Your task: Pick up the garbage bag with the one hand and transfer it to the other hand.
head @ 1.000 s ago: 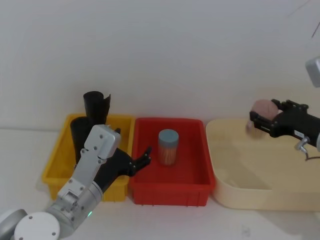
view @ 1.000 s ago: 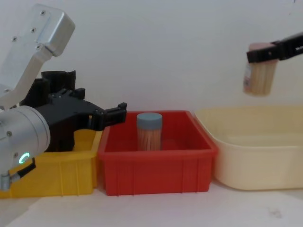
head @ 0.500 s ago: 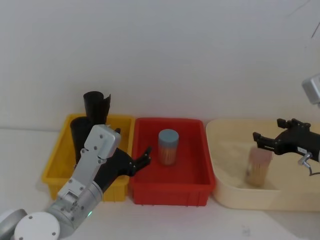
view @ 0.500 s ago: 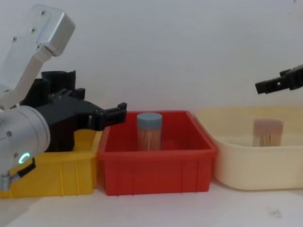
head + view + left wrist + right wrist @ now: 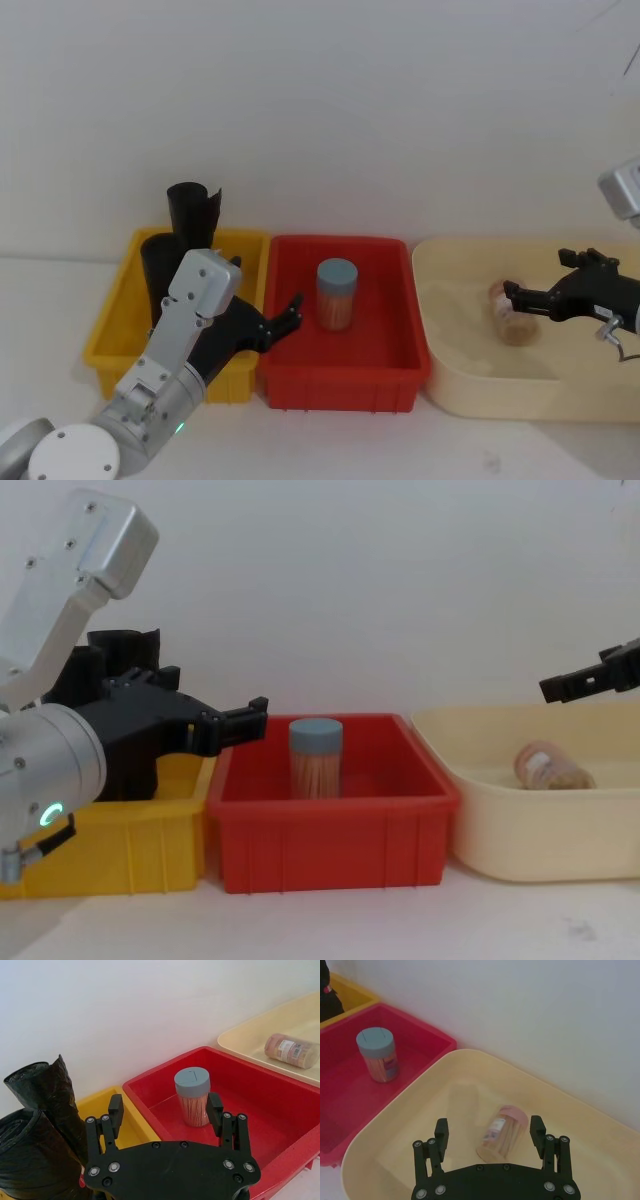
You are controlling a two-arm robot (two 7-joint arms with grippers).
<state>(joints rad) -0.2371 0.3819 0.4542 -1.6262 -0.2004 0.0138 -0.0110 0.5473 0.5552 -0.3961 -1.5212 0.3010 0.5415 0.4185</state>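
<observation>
Two black rolls stand in the yellow bin. The garbage bag is the nearer roll, with a speck of red label low on it, seen also in the right wrist view. My left gripper hangs open beside it, above the wall between the yellow and red bins, touching neither roll. The arm's ring glows green. My right gripper is open above the cream tub, holding nothing.
The roll with the ragged top stands behind the garbage bag. A blue-lidded toothpick jar stands upright in the red bin. A pink-lidded jar lies on its side in the cream tub, below the right gripper.
My right gripper opened and let go of the pink-lidded jar, which dropped into the cream tub and tipped onto its side. The gripper sank lower. My left arm stayed still.
</observation>
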